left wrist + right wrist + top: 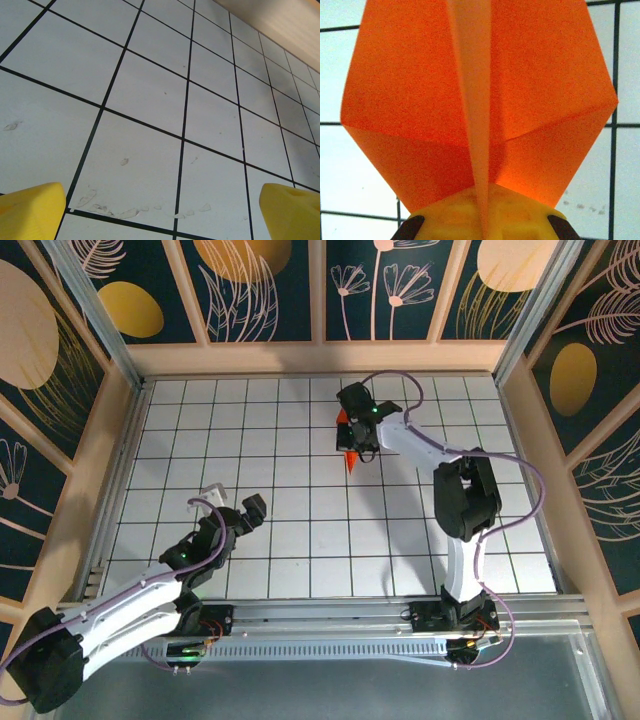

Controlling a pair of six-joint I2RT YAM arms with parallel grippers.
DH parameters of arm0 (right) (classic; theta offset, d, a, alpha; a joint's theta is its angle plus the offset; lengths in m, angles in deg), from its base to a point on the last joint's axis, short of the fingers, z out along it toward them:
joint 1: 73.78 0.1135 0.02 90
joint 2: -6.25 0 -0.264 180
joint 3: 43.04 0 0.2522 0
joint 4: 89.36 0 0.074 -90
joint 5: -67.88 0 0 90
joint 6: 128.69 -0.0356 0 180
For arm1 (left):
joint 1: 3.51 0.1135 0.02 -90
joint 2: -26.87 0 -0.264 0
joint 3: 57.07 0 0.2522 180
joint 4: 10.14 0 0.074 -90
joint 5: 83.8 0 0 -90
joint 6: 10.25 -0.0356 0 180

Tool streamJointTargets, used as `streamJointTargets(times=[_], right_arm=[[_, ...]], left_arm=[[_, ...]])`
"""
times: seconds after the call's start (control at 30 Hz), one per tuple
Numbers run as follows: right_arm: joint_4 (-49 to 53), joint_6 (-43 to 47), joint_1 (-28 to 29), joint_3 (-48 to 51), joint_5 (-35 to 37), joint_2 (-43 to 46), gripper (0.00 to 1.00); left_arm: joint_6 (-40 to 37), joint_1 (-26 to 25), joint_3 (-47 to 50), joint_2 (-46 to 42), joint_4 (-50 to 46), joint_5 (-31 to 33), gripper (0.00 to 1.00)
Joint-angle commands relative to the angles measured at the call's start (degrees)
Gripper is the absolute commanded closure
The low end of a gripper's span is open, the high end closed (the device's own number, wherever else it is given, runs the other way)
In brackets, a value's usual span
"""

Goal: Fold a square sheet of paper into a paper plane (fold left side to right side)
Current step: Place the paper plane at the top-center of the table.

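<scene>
The square sheet of paper is now a folded orange paper plane (351, 460), held up at the middle back of the table, its point toward the near edge. My right gripper (358, 432) is shut on it. In the right wrist view the paper plane (420, 90) fans out in two wings above a central crease, which is pinched between the yellow fingers (520, 215) of the right gripper (482, 220). My left gripper (232, 502) hovers open over the near left tiles, well apart from the paper. Nothing lies between its yellow fingertips (30, 210) in the left gripper (167, 210) view.
The white gridded tabletop (280, 540) is walled by wooden boards at the back (320, 358) and sides. A metal rail (330, 615) with both arm bases runs along the near edge. Small scuffs (125, 212) mark the tile under the left gripper.
</scene>
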Motion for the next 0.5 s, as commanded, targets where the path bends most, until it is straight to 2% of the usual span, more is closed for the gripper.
streamJointTargets(times=[0.0,0.23,0.27,0.47], right_arm=[[5.5,2.1,0.2,-3.8,0.9,-4.5,1.0],[11.4,2.3,0.2,-13.4,2.7,-12.1,1.0],[12.0,2.1,-1.7,-14.8,2.8,-13.0,1.0],[13.4,0.9,-2.8,-20.6,1.2,-17.6,1.0]], left_arm=[[-2.2,0.4,-2.5,1.0,0.8,-0.3,0.01],[-3.7,0.4,-3.7,3.0,3.4,-1.0,0.01],[-4.2,0.4,-4.2,3.3,3.5,-1.1,0.01],[-6.4,0.5,-7.0,6.5,3.3,-2.1,0.01]])
